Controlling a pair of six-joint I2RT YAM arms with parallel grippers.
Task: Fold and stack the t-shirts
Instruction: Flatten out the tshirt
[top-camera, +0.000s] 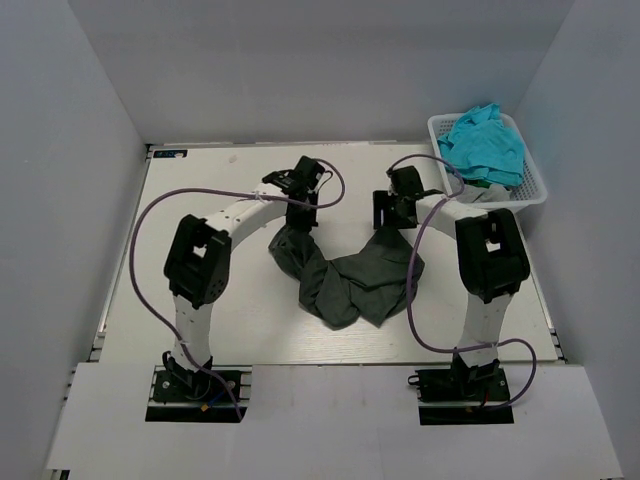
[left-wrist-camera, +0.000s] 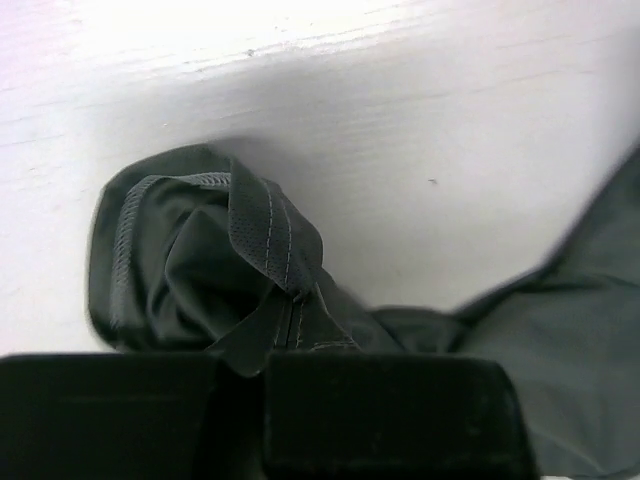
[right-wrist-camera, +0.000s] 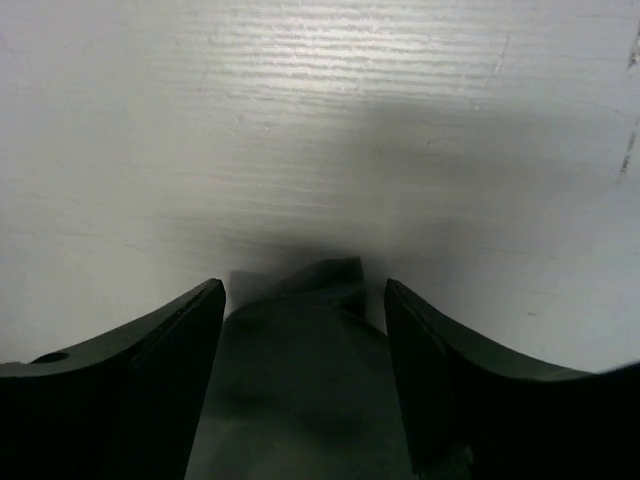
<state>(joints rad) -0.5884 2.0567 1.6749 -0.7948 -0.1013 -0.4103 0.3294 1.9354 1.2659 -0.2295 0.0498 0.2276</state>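
A dark charcoal-grey t-shirt (top-camera: 345, 280) lies crumpled in a U shape in the middle of the table. My left gripper (top-camera: 301, 207) is at its left upper end. In the left wrist view this gripper (left-wrist-camera: 262, 356) is shut on a stitched edge of the t-shirt (left-wrist-camera: 250, 250), which bunches up just beyond the fingertips. At the shirt's right upper end is my right gripper (top-camera: 396, 214). It stands open (right-wrist-camera: 305, 292), with a fold of the grey cloth (right-wrist-camera: 300, 370) lying between its fingers. Turquoise-blue t-shirts (top-camera: 487, 145) are heaped in the basket.
A white lattice basket (top-camera: 537, 190) sits at the table's back right corner against the wall. Grey walls close in the table on the left, back and right. Purple cables loop from both arms over the white tabletop (top-camera: 200, 190).
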